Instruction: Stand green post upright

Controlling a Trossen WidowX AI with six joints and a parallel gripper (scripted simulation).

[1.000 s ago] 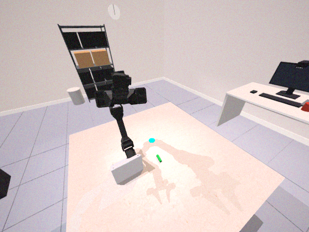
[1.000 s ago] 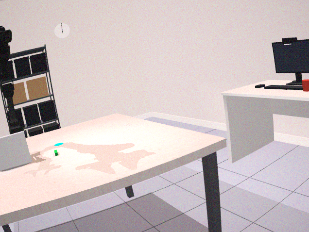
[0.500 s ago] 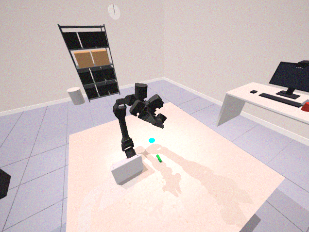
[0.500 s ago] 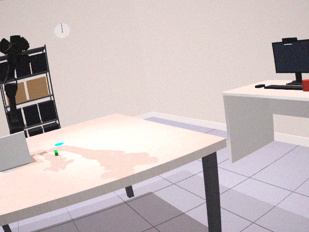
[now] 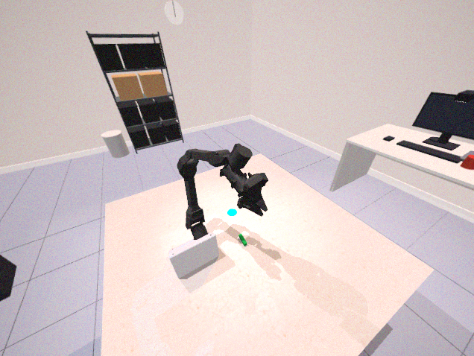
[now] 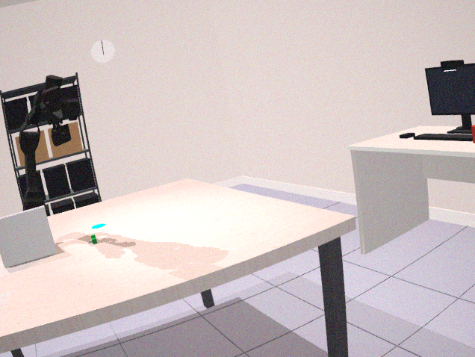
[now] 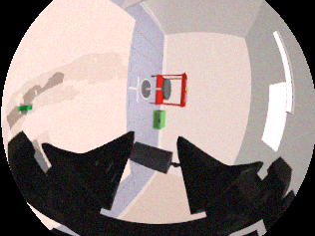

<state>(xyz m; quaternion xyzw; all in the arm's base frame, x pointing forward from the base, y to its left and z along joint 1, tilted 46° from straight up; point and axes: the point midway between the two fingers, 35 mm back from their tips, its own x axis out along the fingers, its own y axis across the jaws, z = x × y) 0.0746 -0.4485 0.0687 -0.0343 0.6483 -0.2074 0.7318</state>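
A pale, smooth rectangular table point(image 5: 306, 298) stands on grey-lilac floor tiles, with a dark metal shelf point(image 5: 133, 91) against the plain wall at 11 o'clock and a white desk point(image 5: 402, 153) at 2 o'clock. The small green post point(image 5: 241, 239) lies flat, just at 5 o'clock from the flat cyan circle point(image 5: 231, 211). The matte black gripper point(image 5: 256, 208) hangs above them, half-spread, grasping nothing.

The arm rises from its grey base box point(image 5: 194, 255) on the worktop point(image 5: 291, 290) and bends over the cyan circle point(image 5: 231, 212). The end effector point(image 5: 256, 208) hangs in the air just beside the circle, its fingers apart with nothing between them. The green post point(image 5: 241, 239) lies flat on the worktop near the circle, on the side facing the viewer, in the arm's shadow.
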